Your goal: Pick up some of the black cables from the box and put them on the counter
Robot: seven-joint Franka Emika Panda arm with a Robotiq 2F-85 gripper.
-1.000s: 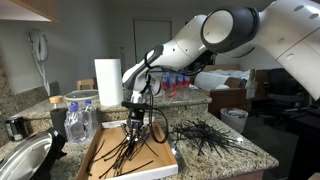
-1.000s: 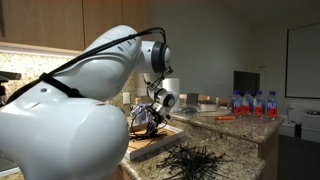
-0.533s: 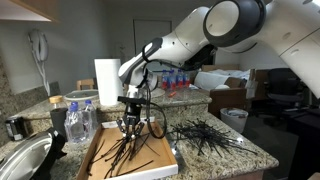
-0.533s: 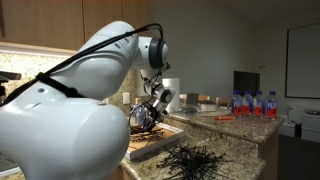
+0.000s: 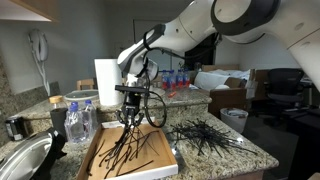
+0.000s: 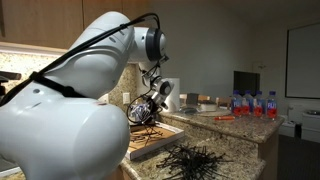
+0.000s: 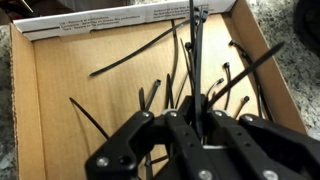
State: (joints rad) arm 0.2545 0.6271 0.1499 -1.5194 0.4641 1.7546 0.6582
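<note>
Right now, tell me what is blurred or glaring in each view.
Wrist view: the gripper is close and soft, the box and black cables sharper. In an exterior view the near arm looks soft; in an exterior view the lit backsplash is bright at left.

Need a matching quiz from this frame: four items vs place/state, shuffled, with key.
Items
1. pincer
2. box
3. cable pile
4. paper towel roll

Place or state
A. upright on the counter, behind the box
B. shut on black cables, above the box
C. open-topped, loose cables lying inside
D. spread on the counter beside the box

Pairs: 1-B, 2-C, 3-D, 4-A
</note>
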